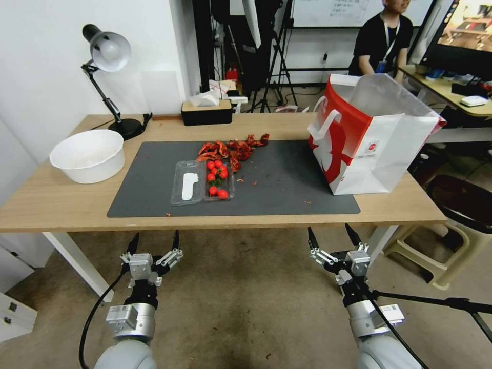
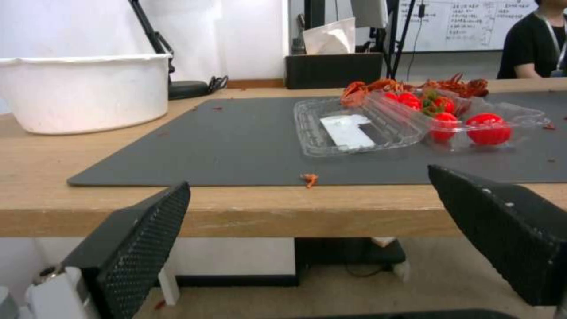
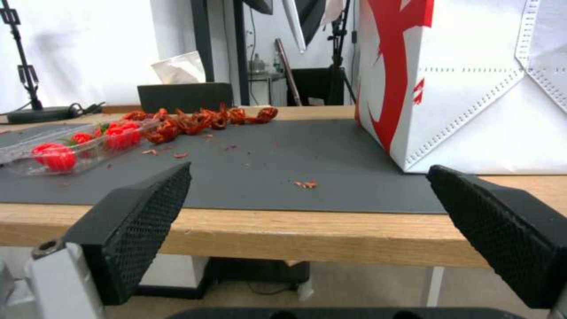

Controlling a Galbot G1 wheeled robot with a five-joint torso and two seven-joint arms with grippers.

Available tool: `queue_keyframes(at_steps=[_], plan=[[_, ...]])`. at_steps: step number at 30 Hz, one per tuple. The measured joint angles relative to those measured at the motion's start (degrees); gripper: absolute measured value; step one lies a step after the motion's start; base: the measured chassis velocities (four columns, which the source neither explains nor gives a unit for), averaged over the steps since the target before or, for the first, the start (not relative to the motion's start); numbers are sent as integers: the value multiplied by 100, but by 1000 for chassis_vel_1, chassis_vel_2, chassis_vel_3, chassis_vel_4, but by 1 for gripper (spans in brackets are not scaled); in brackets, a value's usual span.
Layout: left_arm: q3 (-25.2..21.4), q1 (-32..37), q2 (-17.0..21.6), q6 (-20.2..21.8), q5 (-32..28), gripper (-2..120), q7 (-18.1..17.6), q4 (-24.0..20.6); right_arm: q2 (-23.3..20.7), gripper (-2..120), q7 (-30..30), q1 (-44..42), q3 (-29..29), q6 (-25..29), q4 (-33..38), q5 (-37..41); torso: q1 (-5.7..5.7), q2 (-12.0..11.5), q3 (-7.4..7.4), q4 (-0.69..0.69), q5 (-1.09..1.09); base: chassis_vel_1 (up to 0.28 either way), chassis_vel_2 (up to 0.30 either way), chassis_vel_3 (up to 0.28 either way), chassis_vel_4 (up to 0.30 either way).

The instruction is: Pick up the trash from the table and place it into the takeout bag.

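On the table (image 1: 51, 201) lies a dark grey mat (image 1: 287, 187). Trash sits on the mat: a pile of red crayfish shells (image 1: 233, 148) (image 3: 201, 118) and, just in front of it, an open clear plastic clamshell (image 1: 190, 185) (image 2: 354, 128) holding several cherry tomatoes. Small red scraps are scattered around them. The takeout bag (image 1: 379, 148) (image 3: 472, 88), white with a red side, stands open at the table's right end. My left gripper (image 1: 156, 237) and right gripper (image 1: 329, 230) are held level and open in front of the table's front edge, both empty.
A white bowl (image 1: 88, 155) (image 2: 83, 91) stands on the wood at the left, with a desk lamp (image 1: 107, 56) behind it. A black tissue box (image 1: 206, 110) is at the back edge. A stool (image 1: 446, 241) stands by the table's right end.
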Motion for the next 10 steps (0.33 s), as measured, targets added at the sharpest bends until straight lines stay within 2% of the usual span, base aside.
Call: queue_keyframes(at_steps=[10], plan=[[4,-7,4,2,-1,100,-5,5,0,100,0,-1,2,0,0,0,0,0,0,0,0,0,0,0,0]])
